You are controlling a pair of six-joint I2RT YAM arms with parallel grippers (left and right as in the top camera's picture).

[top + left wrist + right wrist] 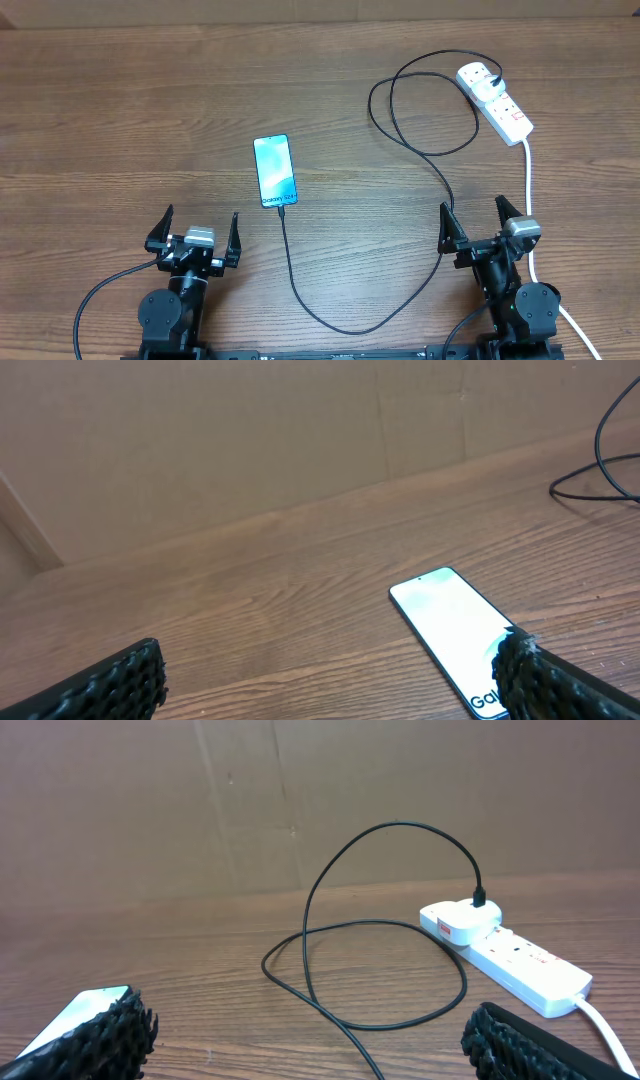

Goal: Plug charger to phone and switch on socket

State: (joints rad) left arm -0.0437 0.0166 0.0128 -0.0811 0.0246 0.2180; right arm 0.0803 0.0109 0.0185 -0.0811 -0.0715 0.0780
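Note:
The phone [275,171] lies flat in the middle of the table, its blue-teal screen up; it also shows in the left wrist view [448,622]. The charger's thin black cable [432,162] runs from the phone's near end, loops along the front edge and up to a white adapter plugged into the socket [496,101] at the far right. The right wrist view shows the cable loop [345,935] and the socket [515,960]. My left gripper [197,236] and right gripper [484,226] are open and empty near the front edge.
The socket's thick white cord [530,205] runs down past the right arm to the front right corner. A brown cardboard wall [250,440] stands along the table's far edge.

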